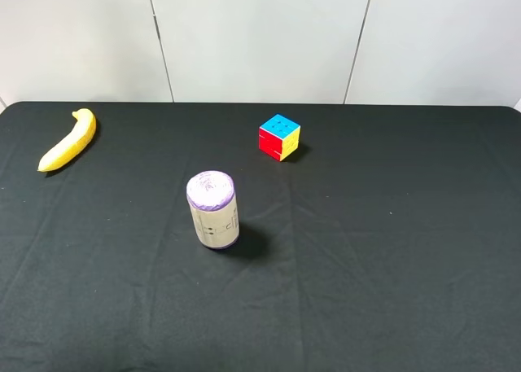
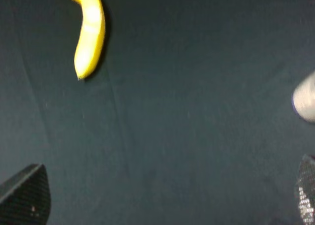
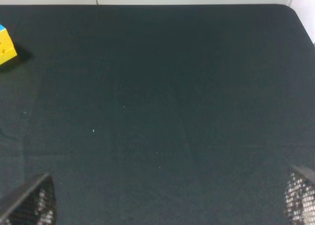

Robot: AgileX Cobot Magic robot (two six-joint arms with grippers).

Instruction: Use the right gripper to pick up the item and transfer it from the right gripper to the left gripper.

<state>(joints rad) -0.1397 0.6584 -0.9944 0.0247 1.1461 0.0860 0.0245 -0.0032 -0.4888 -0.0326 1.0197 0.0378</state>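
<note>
A yellow banana (image 1: pixel 68 141) lies on the black table at the far left, near the back edge. It also shows in the left wrist view (image 2: pixel 89 32), some way ahead of the left gripper (image 2: pixel 162 195). That gripper's two fingertips (image 2: pixel 25 195) stand wide apart with nothing between them. The right gripper (image 3: pixel 162 198) is open and empty too, its fingertips (image 3: pixel 29 203) at the frame corners over bare cloth. Neither arm shows in the exterior high view.
A purple-topped can (image 1: pixel 212 210) stands upright near the table's middle; its edge shows in the left wrist view (image 2: pixel 306 103). A multicoloured puzzle cube (image 1: pixel 279 137) sits behind it; a corner shows in the right wrist view (image 3: pixel 6 47). The black cloth table (image 1: pixel 391 250) ends at a white wall.
</note>
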